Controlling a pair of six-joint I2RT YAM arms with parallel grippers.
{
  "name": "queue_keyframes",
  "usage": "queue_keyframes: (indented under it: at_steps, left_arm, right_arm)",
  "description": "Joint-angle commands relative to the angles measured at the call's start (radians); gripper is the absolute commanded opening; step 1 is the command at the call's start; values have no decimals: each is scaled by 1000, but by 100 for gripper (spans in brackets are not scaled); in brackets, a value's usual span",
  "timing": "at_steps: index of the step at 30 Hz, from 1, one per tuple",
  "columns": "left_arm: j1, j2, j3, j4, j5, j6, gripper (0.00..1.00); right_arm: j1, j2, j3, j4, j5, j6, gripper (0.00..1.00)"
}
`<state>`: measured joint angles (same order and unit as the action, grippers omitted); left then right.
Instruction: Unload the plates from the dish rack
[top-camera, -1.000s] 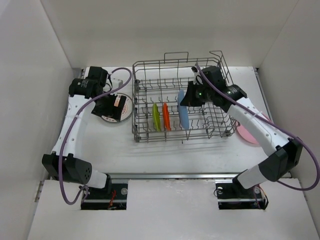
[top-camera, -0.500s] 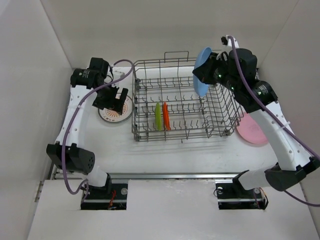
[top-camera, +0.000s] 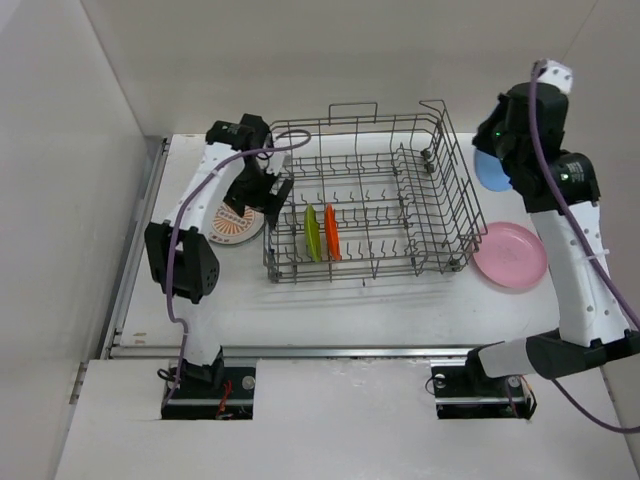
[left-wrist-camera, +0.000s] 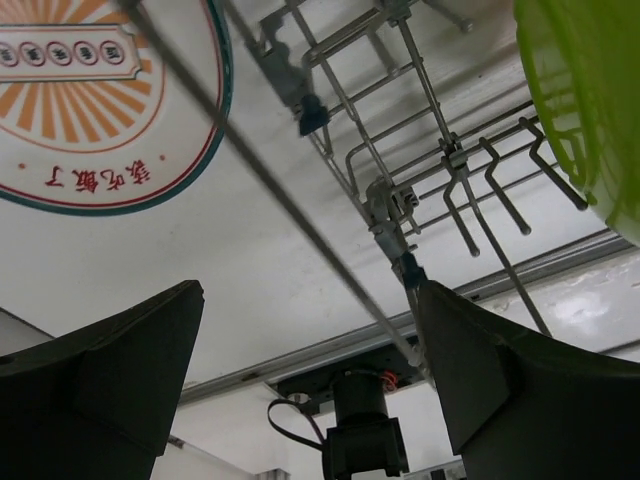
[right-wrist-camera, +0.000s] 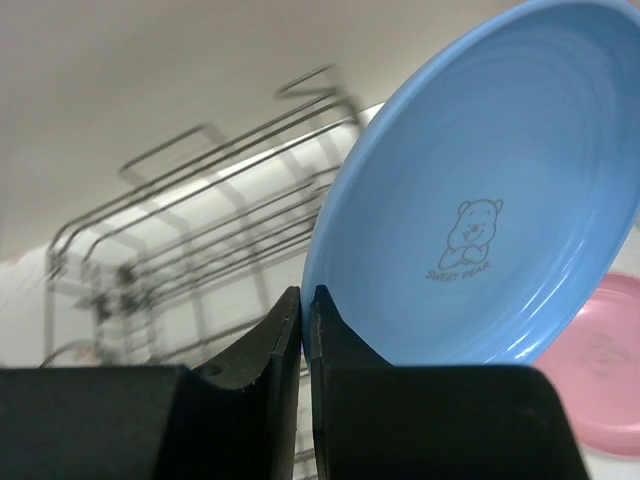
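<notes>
The grey wire dish rack (top-camera: 400, 215) stands mid-table and holds a lime green plate (top-camera: 313, 233) and an orange plate (top-camera: 331, 231) upright. My right gripper (top-camera: 500, 155) is shut on the rim of the light blue plate (top-camera: 488, 172) and holds it in the air just right of the rack; the wrist view shows the jaws (right-wrist-camera: 303, 295) pinching that plate (right-wrist-camera: 480, 200). A pink plate (top-camera: 510, 255) lies on the table below. My left gripper (top-camera: 265, 190) is open and empty at the rack's left wall, beside a white sunburst plate (top-camera: 232, 228).
In the left wrist view, the rack's wires (left-wrist-camera: 400, 190) cross between my open fingers (left-wrist-camera: 520, 390), with the sunburst plate (left-wrist-camera: 90, 100) at upper left and the green plate (left-wrist-camera: 590, 100) at upper right. White walls enclose the table on three sides.
My right gripper lifted the blue plate out of the rack and carried it up and to the right. My left arm swung from over the white plate to the rack's left wall.
</notes>
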<state>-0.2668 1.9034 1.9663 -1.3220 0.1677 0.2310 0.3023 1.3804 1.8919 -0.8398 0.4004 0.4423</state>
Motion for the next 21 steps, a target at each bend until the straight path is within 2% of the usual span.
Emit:
queue_keyframes:
  at_steps: [1, 4, 7, 8, 9, 11, 12, 16, 21]
  left_arm:
    - [-61, 25, 45, -13, -60, 11, 86]
    - [-71, 75, 45, 24, -167, 1, 86]
    - [-71, 162, 133, 12, -183, -13, 79]
    - [-71, 187, 167, -18, -183, -13, 71]
    - [-71, 210, 198, -32, -183, -22, 66]
    - [-71, 261, 268, -42, -198, -22, 55]
    - [-71, 275, 288, -42, -207, -12, 44]
    - [-71, 318, 350, 12, -250, -12, 20]
    - [-71, 347, 359, 93, -284, -2, 19]
  right_arm:
    - [-86, -5, 73, -121, 144, -62, 0]
    - [-221, 34, -14, -142, 92, -74, 0]
    - [-353, 57, -146, -105, 2, -10, 0]
    - [-385, 69, -183, -70, -26, 4, 0]
    - [-453, 69, -267, -41, -105, 13, 0]
    - [-514, 87, -339, 2, -170, 27, 0]
    - [-550, 104, -390, 28, -214, 36, 0]
    - [-551, 231, -459, 74, -224, 36, 0]
    - [-551, 345, -441, 93, -272, 27, 0]
